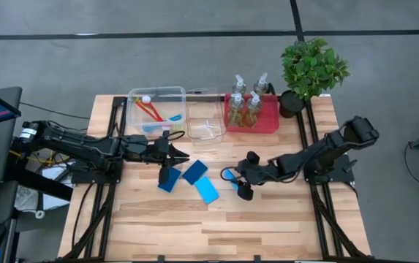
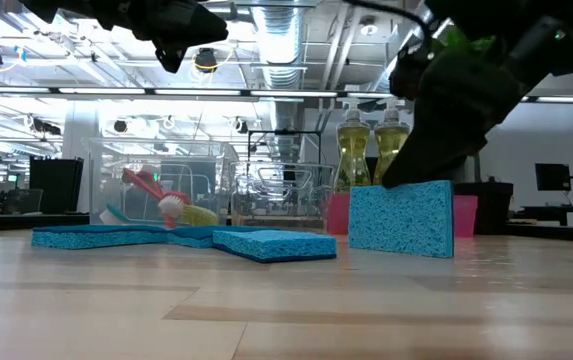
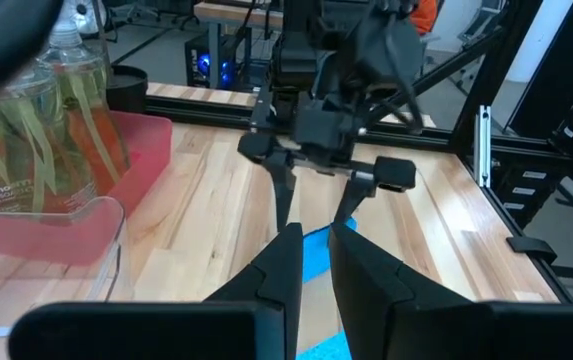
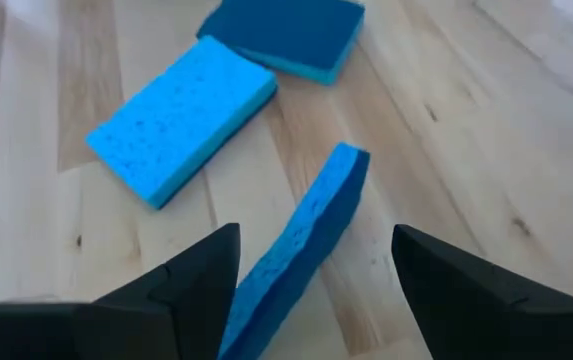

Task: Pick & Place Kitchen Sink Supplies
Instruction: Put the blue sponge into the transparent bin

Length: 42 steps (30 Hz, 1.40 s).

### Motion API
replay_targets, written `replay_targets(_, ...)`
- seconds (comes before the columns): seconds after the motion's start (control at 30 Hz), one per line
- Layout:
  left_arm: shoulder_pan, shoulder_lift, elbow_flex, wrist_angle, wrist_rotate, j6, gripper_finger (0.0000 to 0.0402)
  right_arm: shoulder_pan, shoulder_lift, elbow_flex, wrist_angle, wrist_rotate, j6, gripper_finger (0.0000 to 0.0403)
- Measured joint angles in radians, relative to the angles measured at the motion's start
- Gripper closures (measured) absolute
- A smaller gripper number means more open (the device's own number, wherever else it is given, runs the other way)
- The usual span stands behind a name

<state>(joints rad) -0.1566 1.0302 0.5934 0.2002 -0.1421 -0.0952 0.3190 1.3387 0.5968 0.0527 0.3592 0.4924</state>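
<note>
Three blue sponges lie flat on the table: one [image 1: 169, 179], one [image 1: 194, 172] and one [image 1: 208, 191]. Another blue sponge [image 4: 311, 235] stands on its long edge between the wide-open fingers of my right gripper [image 4: 311, 285], which slants down at it from the table's right. My left gripper [image 1: 178, 155] hovers above the flat sponges, pointing right, with a narrow gap between its fingers and nothing in it. Pump bottles [image 1: 244, 98] stand in the red tray [image 1: 273, 124]. Brushes [image 1: 151, 109] lie in a clear bin [image 1: 132, 98]. My right gripper has one finger [image 4: 191, 285] close beside the near end of the upright sponge [image 4: 251, 310]. I cannot tell whether it touches. The other finger stands clear of the sponge, which stands on its own long edge on the table.
A second clear bin [image 1: 208, 130] sits between the brush bin and the red tray. A potted plant [image 1: 313, 64] stands at the far right corner. Bare wood lies along the table's near half [image 1: 216, 226].
</note>
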Motion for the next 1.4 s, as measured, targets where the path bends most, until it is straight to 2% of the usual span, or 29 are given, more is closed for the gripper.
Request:
replay_targets(0.27,-0.001,0.0,0.0,0.003,0.007,-0.015,0.0346,-0.04,0.056,0.003,0.012,-0.07,0.018,0.0148)
replay_targets(0.6,-0.001,0.0,0.0,0.008,0.017,-0.022,0.0346,-0.054,0.054,0.003,0.004,-0.073,0.007,0.0155)
replay_targets(0.77,-0.001,0.0,0.0,0.014,0.019,-0.045,0.0346,-0.054,0.054,0.002,0.0,-0.073,0.006,0.0213)
replay_targets(1.03,-0.007,0.0,0.0,0.018,0.026,-0.045,0.0346,-0.063,0.047,-0.002,-0.025,-0.071,-0.011,0.0381)
replay_targets(1.13,-0.016,0.005,0.0,0.032,0.027,-0.045,0.0346,-0.072,0.028,-0.002,-0.014,-0.059,-0.024,0.0386)
replay_targets(1.27,-0.022,0.04,0.0,0.06,0.029,-0.045,0.0346,-0.062,-0.01,-0.002,0.041,0.015,-0.054,0.0392)
replay_targets(1.4,-0.013,0.106,0.0,0.125,0.12,-0.045,0.0347,-0.022,-0.052,-0.001,0.159,0.036,-0.119,0.0393)
